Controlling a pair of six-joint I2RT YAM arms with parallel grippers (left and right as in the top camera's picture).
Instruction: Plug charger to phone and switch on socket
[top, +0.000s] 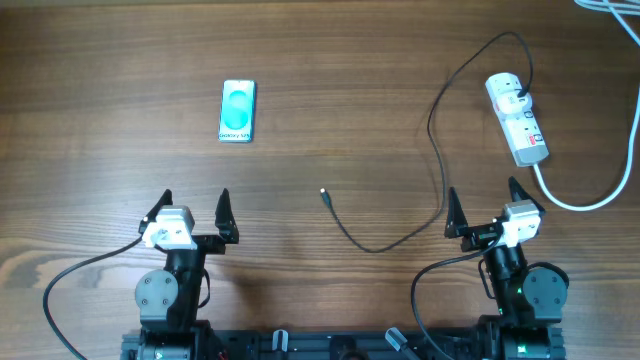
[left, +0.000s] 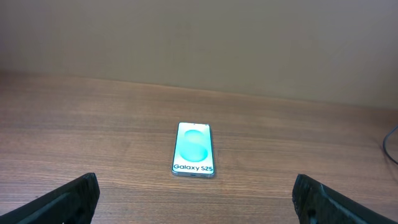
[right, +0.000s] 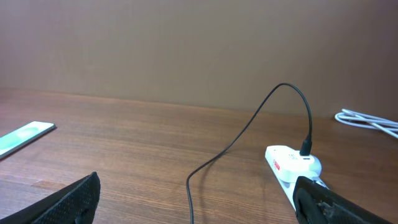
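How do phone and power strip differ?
The phone is slim, with a lit teal screen; the power strip is white, longer and thicker. The phone has nothing plugged in; the power strip carries a white adapter with the black cable, and trails a white cord. The phone lies left, the power strip right, angled. Both rest flat on the table.

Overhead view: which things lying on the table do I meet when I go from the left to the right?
phone → charger's free plug → power strip
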